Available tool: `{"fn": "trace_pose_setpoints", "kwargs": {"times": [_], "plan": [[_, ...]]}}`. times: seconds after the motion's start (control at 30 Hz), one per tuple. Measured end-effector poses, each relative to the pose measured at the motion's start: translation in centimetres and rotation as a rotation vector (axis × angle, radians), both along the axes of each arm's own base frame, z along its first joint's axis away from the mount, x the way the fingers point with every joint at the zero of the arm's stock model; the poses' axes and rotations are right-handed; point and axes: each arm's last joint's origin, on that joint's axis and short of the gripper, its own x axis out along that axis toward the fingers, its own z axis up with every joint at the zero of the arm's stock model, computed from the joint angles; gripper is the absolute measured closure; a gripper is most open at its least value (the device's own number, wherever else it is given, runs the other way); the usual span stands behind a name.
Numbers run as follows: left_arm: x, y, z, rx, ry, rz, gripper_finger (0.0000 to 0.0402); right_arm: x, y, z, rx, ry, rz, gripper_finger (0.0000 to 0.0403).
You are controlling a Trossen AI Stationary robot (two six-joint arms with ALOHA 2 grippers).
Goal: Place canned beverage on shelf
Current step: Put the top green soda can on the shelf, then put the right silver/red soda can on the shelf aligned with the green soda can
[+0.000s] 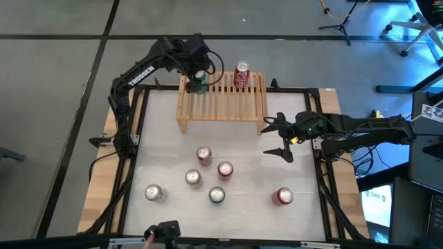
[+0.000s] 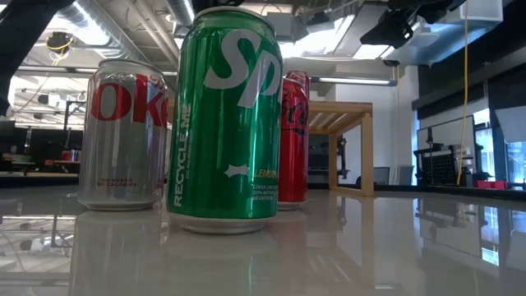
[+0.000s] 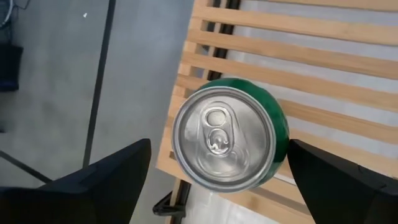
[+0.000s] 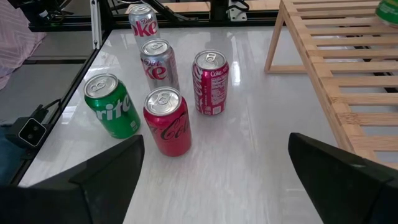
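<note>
A green can [image 3: 229, 138] stands upright on the slatted top of the wooden shelf [image 1: 221, 104], at its far left corner. My left gripper [image 3: 220, 144] hangs above it, pointing steeply down. It is open, with one finger on each side of the can and a gap to it on the left side only. A red can [image 1: 241, 75] stands farther right along the shelf's far edge. My right gripper [image 1: 275, 137] waits open just right of the shelf, above the table, with nothing between its fingers.
Several cans stand on the white table in front of the shelf: a cluster of silver, red and green ones [image 4: 163, 93] near the middle, one silver can [image 1: 153, 192] at the near left, one red can [image 1: 282, 197] at the near right.
</note>
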Motion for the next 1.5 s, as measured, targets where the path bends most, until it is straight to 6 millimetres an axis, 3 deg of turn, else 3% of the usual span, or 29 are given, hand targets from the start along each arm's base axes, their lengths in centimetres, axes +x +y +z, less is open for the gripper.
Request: {"fn": "trace_pose_setpoints", "kwargs": {"times": [0.43,0.73,1.17,1.5], "plan": [[0.5,0.9,0.5,0.079,-0.051,-0.053,0.0036,0.0,0.0,0.0,0.000,0.000,0.000,0.0010],[0.9,0.3,0.5,0.080,-0.049,-0.070,0.0036,0.0,0.0,0.0,0.000,0.000,0.000,0.0010],[2.8,-3.9,1.0,0.208,0.016,-0.117,0.0036,0.0,0.0,0.0,0.000,0.001,0.000,0.0010],[2.2,-9.6,3.5,0.097,-0.230,-0.034,0.0037,0.0,0.0,-0.1,0.000,0.006,0.000,0.0010]]}}
